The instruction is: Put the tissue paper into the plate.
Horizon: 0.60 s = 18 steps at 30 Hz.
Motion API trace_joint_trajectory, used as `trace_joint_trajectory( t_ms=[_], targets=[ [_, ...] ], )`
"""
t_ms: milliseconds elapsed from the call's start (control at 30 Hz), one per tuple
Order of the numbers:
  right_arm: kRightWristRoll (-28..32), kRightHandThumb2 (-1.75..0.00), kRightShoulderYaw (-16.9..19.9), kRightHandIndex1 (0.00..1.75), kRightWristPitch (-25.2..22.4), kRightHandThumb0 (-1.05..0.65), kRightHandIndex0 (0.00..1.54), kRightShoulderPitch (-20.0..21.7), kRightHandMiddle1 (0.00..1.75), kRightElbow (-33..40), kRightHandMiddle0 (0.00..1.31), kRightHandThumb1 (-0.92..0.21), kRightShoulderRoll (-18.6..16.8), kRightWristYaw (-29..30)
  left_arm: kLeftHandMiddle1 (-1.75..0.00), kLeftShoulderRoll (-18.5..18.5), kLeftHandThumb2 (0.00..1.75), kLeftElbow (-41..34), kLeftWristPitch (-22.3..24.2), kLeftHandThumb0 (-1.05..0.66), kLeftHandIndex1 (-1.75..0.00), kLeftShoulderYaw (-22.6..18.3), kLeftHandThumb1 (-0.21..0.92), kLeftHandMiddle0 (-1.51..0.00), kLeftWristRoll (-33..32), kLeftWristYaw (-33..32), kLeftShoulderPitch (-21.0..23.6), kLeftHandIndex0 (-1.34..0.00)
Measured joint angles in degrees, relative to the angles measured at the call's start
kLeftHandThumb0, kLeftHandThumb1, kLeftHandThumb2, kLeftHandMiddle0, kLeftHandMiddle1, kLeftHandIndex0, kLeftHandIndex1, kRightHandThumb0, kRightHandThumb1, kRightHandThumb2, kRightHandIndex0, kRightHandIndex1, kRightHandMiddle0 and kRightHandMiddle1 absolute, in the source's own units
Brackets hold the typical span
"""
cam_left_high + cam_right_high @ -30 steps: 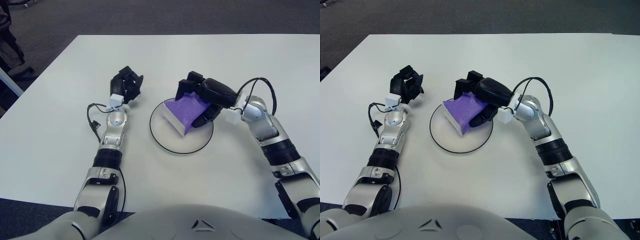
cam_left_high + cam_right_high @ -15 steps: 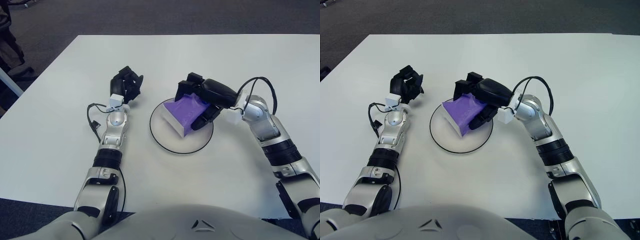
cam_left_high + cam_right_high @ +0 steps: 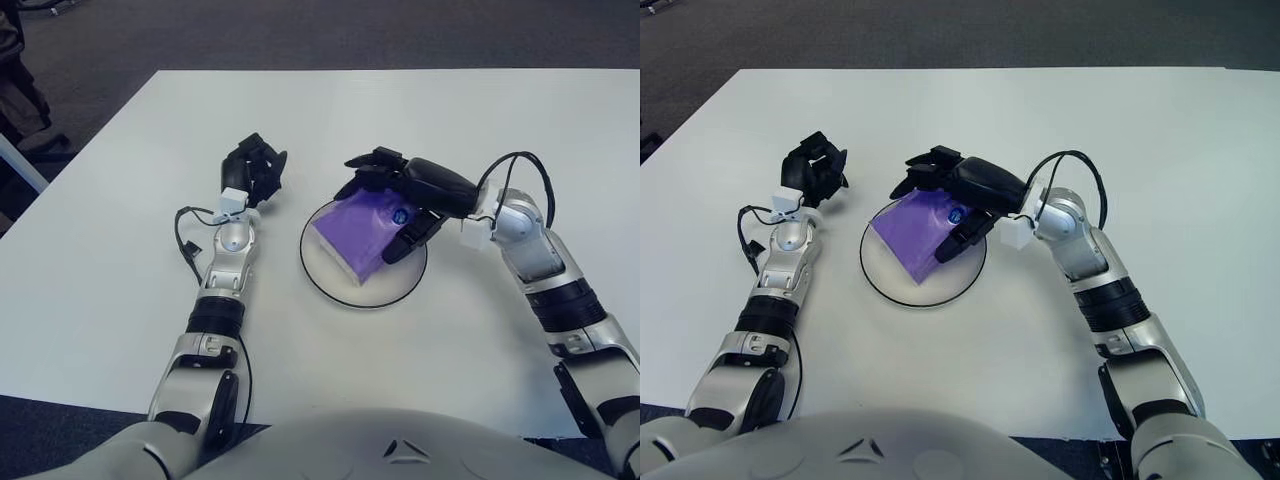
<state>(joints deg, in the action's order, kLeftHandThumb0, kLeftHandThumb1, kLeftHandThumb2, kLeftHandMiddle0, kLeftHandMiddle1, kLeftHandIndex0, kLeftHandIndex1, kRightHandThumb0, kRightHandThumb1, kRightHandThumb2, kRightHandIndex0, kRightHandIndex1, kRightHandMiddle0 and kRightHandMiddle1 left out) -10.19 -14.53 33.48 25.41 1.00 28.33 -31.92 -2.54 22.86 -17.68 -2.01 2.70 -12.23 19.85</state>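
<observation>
A purple tissue pack lies tilted in the white, dark-rimmed plate at the table's middle. My right hand hovers over the pack's far right side. Its fingers are spread above the pack's upper edge and the thumb points down beside its right edge. The hand is open, with no grip on the pack. My left hand shows to the left of the plate, fingers relaxed and holding nothing.
The white table stretches wide on all sides of the plate. Its far edge meets dark carpet. A black cable loops beside my left forearm, and another arcs over my right wrist.
My right hand's fingers have opened and let go of the tissue pack. The pack has dropped lower and flatter into the plate, sliding slightly left. The left arm has not moved.
</observation>
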Motion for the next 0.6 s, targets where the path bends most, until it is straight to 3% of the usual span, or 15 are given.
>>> trace_joint_trajectory(
  t_ms=[367, 600],
  targets=[
    [9.17, -0.13, 2.24, 0.00, -0.85, -0.42, 0.38, -0.85, 0.10, 4.65, 0.34, -0.92, 1.47, -3.28, -1.75, -0.01, 0.30, 1.05, -0.19, -0.38, -1.75, -0.03, 0.92, -1.04, -0.02, 0.19, 0.39, -0.93],
    [9.12, -0.12, 4.75, 0.00, -3.91, -0.43, 0.37, -0.85, 0.09, 7.82, 0.35, -0.92, 2.76, -3.60, -1.75, -0.08, 0.30, 1.90, -0.35, -0.38, -1.75, -0.19, 0.92, -1.05, -0.03, 0.46, 0.65, -0.94]
  ],
)
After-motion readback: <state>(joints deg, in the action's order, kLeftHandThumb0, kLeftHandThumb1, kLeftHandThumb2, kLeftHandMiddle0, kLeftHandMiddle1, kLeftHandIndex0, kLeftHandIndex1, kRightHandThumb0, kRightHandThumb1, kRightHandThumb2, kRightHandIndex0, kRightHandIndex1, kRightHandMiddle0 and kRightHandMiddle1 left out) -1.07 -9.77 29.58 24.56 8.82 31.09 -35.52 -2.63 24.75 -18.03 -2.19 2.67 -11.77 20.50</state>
